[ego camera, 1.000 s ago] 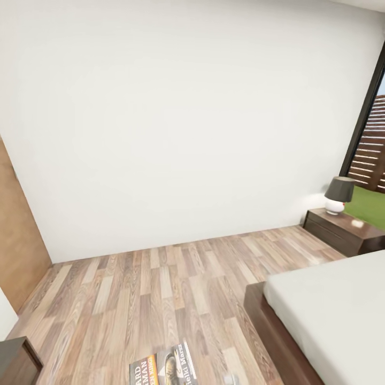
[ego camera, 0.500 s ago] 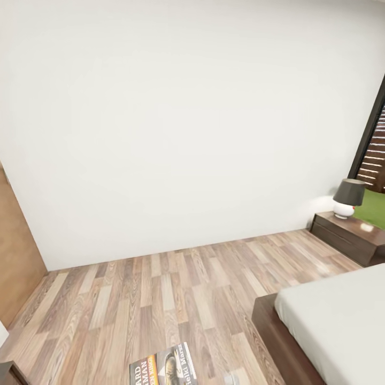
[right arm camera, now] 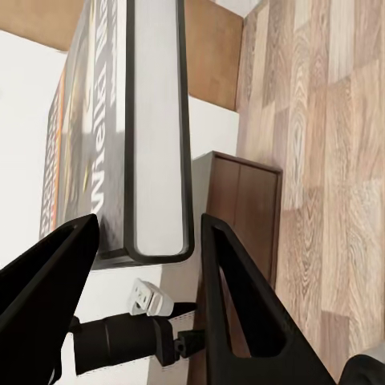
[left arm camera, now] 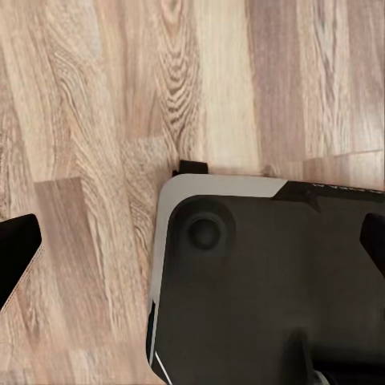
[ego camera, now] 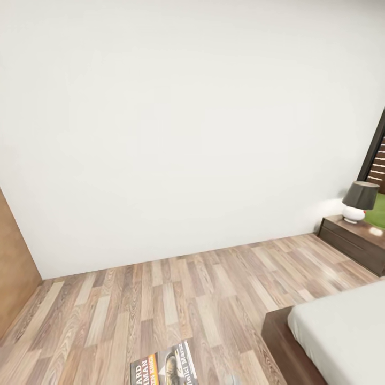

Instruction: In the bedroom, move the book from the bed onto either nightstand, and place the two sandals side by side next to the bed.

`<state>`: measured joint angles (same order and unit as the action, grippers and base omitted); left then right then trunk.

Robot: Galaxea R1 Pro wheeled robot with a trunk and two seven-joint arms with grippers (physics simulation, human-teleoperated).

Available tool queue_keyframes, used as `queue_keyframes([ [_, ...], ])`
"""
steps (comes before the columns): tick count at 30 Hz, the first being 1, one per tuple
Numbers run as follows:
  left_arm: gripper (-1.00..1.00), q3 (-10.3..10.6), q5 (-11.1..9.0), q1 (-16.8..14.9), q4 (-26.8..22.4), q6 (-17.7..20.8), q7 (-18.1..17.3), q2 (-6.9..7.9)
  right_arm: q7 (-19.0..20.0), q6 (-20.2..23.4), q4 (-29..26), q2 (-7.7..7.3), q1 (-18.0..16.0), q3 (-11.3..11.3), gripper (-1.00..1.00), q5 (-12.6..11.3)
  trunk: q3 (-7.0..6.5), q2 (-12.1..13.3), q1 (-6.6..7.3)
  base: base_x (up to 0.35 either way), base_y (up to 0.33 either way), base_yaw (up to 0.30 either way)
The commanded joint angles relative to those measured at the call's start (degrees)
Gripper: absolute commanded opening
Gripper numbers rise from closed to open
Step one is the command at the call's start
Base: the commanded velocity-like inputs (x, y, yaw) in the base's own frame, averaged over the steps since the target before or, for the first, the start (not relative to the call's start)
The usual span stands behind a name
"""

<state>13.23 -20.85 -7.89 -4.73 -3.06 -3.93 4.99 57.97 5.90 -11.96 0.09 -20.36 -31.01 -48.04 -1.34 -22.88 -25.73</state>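
Right claw [right arm camera: 144,265] clamped on book [right arm camera: 132,128]; left claw [left arm camera: 192,249] spread.

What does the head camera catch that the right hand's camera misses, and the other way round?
Head camera's extras: a corner of the bed, and a nightstand with a lamp on it, beside a window.
Right hand camera's extras: the right hand, its black fingers on either side of the book, which is seen edge-on, and a dark cabinet beyond.
Shared: the book, the wood floor and the white wall.
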Motion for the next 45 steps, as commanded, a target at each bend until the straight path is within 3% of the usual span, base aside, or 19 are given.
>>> queue_keyframes([
  [1, 1.00, 0.5, -0.6, 0.0, 0.1, -0.2, -0.2, 0.02, 0.2, 0.7, 0.0, 0.00, 0.0, 0.0, -1.00, -0.6, 0.04, 0.0, -0.05, 0.323, 0.106, 0.000],
  [45, 1.00, 0.5, -0.6, 0.0, 0.1, -1.1, -0.2, 0.02, 0.1, 0.6, 0.1, 0.00, 0.0, 0.1, -1.00, -0.6, 1.26, 0.0, -0.05, 0.323, 0.106, 0.022],
])
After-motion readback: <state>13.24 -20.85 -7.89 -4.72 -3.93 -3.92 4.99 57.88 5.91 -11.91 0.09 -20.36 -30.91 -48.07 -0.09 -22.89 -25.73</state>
